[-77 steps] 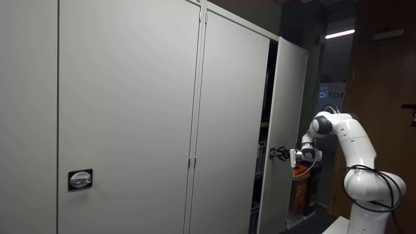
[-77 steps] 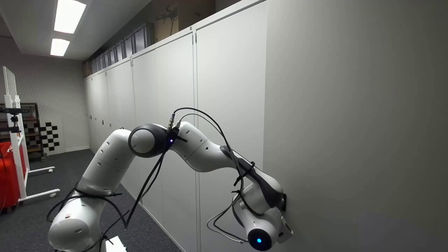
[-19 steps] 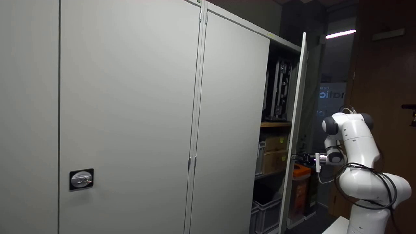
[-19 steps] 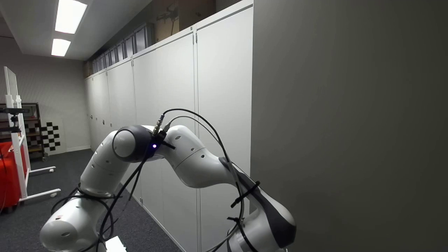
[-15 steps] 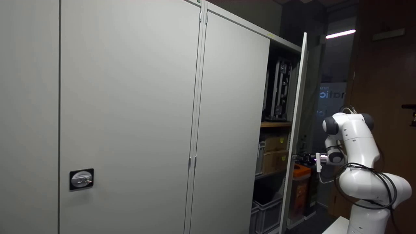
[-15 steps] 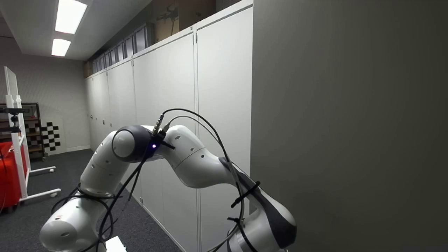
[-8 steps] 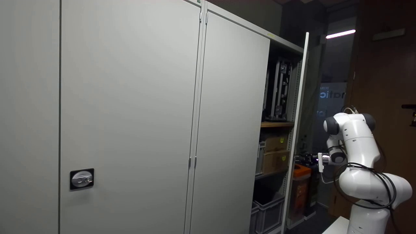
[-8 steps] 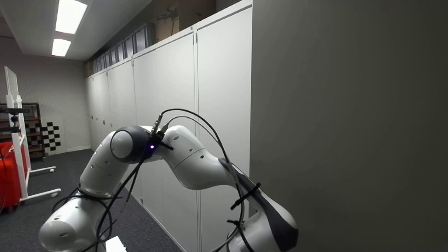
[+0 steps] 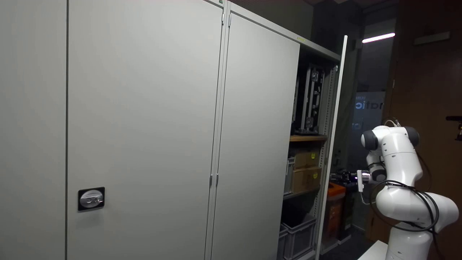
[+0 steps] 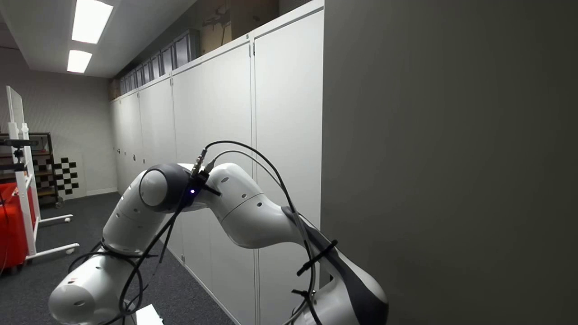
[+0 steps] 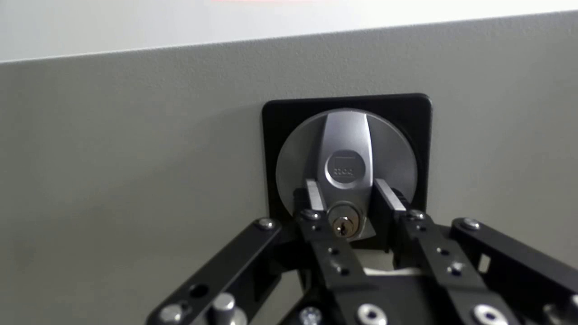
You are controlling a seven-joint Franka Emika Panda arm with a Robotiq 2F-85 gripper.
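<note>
A tall grey cabinet door (image 9: pixel 337 119) stands wide open, seen nearly edge-on; it fills the right side in an exterior view (image 10: pixel 451 158). In the wrist view, a silver handle (image 11: pixel 347 135) with a keyhole sits on a round disc in a black square plate (image 11: pixel 280 117), near the door's edge. My gripper (image 11: pixel 345 186) has one finger close against each side of the handle, gripping it. The gripper also shows in an exterior view (image 9: pixel 337 177), at the door's outer face. The arm hides the gripper in an exterior view where the forearm (image 10: pixel 343 289) shows.
The closed neighbouring door (image 9: pixel 258 126) stands left of the opening. Inside are a wooden shelf (image 9: pixel 306 138), black framed equipment (image 9: pixel 312 101), cardboard boxes (image 9: pixel 306 179) and grey crates (image 9: pixel 299 238). An orange-topped bin (image 9: pixel 335 189) stands behind the door. A whiteboard stand (image 10: pixel 27 180) is across the room.
The door has swung from slightly ajar to wide open, exposing the shelves. My gripper has moved along with it, away from the cabinet, and the arm has drawn back.
</note>
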